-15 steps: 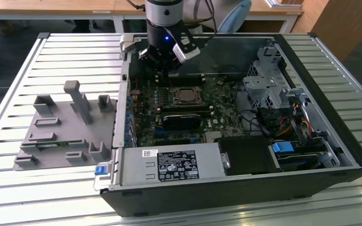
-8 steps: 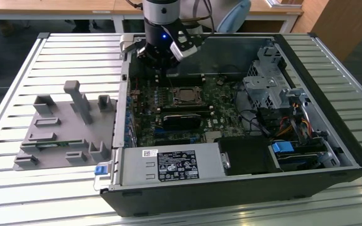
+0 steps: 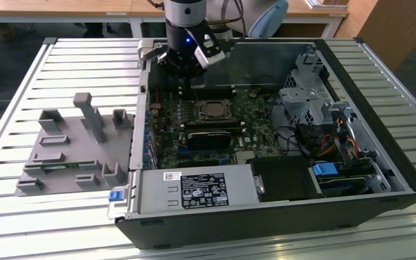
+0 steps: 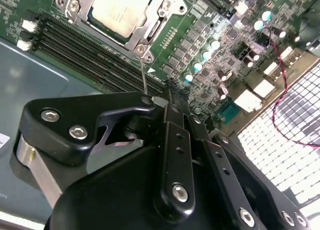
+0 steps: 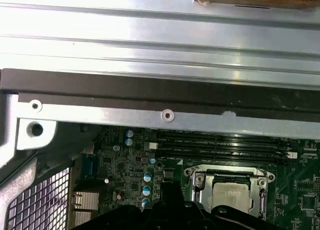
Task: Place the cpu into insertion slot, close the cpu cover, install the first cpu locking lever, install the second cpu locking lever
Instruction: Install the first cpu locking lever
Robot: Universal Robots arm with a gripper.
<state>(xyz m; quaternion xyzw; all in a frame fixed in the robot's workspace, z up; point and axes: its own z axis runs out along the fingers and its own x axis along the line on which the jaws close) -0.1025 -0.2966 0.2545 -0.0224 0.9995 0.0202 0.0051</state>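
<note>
The cpu (image 4: 120, 10) lay flat in the insertion slot (image 4: 141, 49), silvery top up, on the far half of the green board (image 4: 185, 15). The cpu cover (image 4: 155, 26) was down over it, its metal frame bordering the chip on all sides, as both wrist views showed. From the corner of the slot closest to the gripper, a thin wire locking lever (image 4: 143, 75) rose off the board and ran straight to the fingertips.

The gripper (image 4: 154, 100) hung clear of the chip, beyond that corner and raised above the board. Its black fingers (image 4: 115, 110) were drawn together, pinching the free end of the lever between their tips. The fingers touched neither the chip nor the cover.

In the exterior view the gripper (image 3: 188, 70) stood over the far edge of the board, with the chip just nearer and a little toward the exterior view's right. Long black memory slots (image 4: 90, 65) ran between the slot and the gripper. A vent grille (image 4: 295, 120) and a red and black wire (image 4: 277, 65) lay at the board's edge.

The board sat in an open computer case (image 3: 266, 227), with a power supply box (image 3: 193, 189) at the near side. The case rested on a slatted table (image 3: 20, 216), and a grey moulded tray (image 3: 63, 157) lay beside it, on the exterior view's left.
</note>
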